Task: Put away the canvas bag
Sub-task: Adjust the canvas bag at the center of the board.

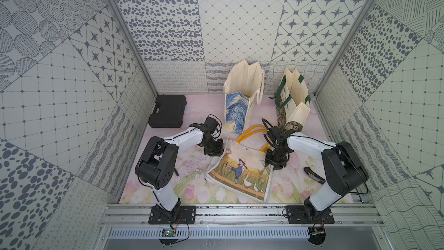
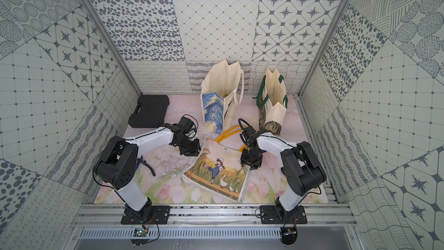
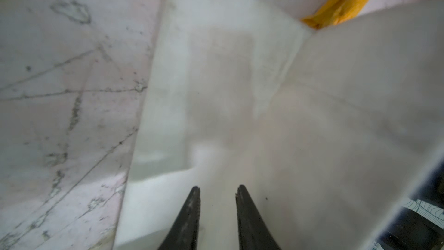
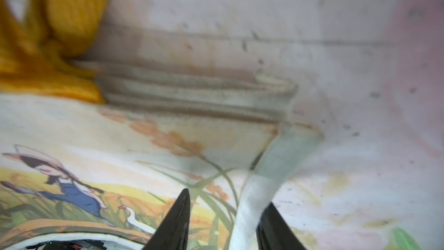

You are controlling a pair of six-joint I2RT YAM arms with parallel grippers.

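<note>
Left tool (image 3: 218,187) and right tool (image 4: 227,197) seemingly pinch edges of canvas bag (image 1: 240,174)

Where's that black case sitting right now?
In both top views the black case lies in the table's far left corner, beyond the left arm, left of the upright blue-painted bag.

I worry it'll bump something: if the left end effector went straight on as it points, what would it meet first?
Most likely the canvas bag: in the wrist view, the left end effector points straight into its pale cloth. How near is unclear, as the picture is blurred.
</note>
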